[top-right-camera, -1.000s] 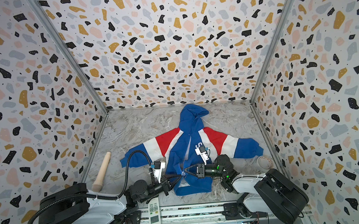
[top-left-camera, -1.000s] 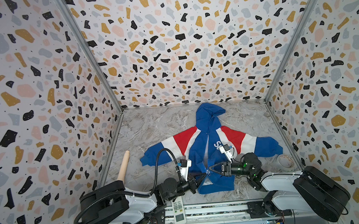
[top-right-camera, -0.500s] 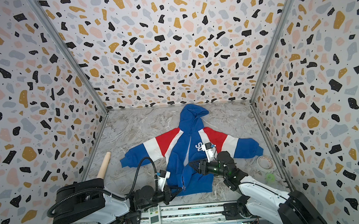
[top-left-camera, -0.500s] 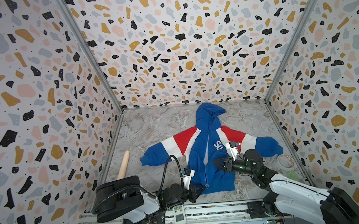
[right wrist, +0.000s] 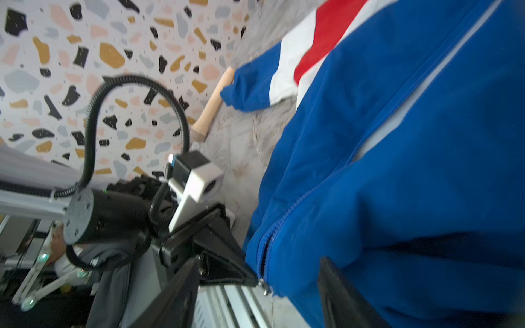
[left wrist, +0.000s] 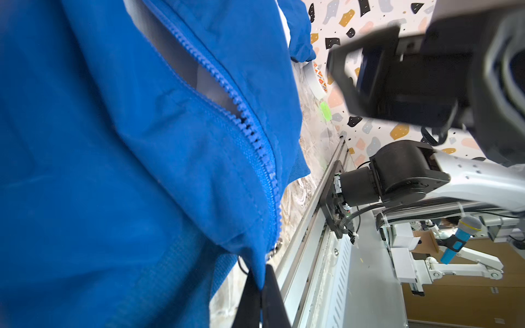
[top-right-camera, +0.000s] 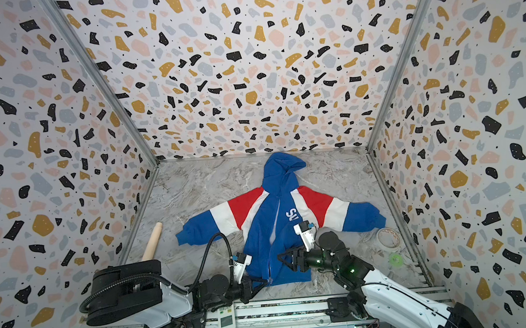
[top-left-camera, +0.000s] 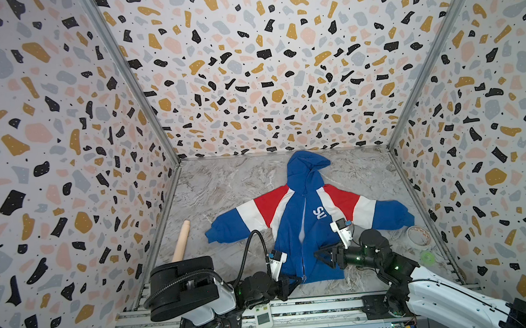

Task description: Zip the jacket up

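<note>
The jacket (top-left-camera: 295, 232) (top-right-camera: 260, 234) lies flat on the marble floor, blue hood toward the back wall, red and white striped sleeves spread out. Its zip (left wrist: 257, 147) is joined along the lower part and gapes above. My left gripper (top-left-camera: 300, 279) (top-right-camera: 265, 281) (left wrist: 262, 274) is shut on the blue hem right at the zip's bottom end, where a small metal piece (right wrist: 264, 285) shows. My right gripper (top-left-camera: 320, 257) (top-right-camera: 282, 258) (right wrist: 261, 284) hovers open over the jacket's lower right panel, holding nothing.
A wooden pin (top-left-camera: 181, 240) lies by the left wall. A tape roll (top-left-camera: 418, 234) and a small green object (top-left-camera: 426, 257) sit near the right wall. A white remote (top-left-camera: 264, 316) rests on the front rail (top-left-camera: 328, 302).
The right gripper has opened, let go at the zip and shifted only a little. The left gripper has pulled the hem toward the front rail, and the jacket front lies flatter.
</note>
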Robot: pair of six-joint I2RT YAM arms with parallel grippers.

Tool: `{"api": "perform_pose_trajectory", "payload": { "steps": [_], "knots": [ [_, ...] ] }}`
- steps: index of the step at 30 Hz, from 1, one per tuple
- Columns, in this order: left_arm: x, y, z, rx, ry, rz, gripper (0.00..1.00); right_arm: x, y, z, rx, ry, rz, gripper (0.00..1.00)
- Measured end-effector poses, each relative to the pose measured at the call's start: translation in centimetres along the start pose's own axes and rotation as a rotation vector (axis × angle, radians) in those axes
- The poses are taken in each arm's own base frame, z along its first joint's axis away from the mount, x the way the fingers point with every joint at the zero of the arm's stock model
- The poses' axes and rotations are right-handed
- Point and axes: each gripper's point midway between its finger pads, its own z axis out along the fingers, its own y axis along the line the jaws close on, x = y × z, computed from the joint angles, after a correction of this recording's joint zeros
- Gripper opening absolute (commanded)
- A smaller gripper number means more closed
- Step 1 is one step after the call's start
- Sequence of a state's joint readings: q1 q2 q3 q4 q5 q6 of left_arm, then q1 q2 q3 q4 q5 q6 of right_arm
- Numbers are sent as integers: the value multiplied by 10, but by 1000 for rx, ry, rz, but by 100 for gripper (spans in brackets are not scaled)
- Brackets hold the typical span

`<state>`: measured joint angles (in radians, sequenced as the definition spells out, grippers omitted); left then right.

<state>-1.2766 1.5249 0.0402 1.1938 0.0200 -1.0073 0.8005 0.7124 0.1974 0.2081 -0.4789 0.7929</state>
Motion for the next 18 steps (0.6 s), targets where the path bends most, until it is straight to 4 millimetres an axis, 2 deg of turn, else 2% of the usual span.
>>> {"api": "perform_pose_trajectory", "payload": {
  "steps": [3, 5, 7, 11, 15, 18],
  "knots": [
    [2, 3, 7, -21, 14, 0, 0, 13, -4, 7, 0, 45, 51, 57],
    [3, 5, 13, -34, 23, -1, 0, 16, -16, 12, 29, 55, 99, 44],
    [4, 7, 20, -49, 33, -4, 0, 21, -35, 17, 68, 66, 161, 31],
    [1, 11, 30, -57, 36, -22, 0, 29, -75, 20, 156, 73, 267, 24],
    [-7, 9, 41, -31, 33, -55, 0, 21, -96, 28, 187, 83, 293, 15],
    [-22, 13, 49, -23, 20, -77, 0, 4, -107, 39, 172, 76, 303, 9]
  ]
}}
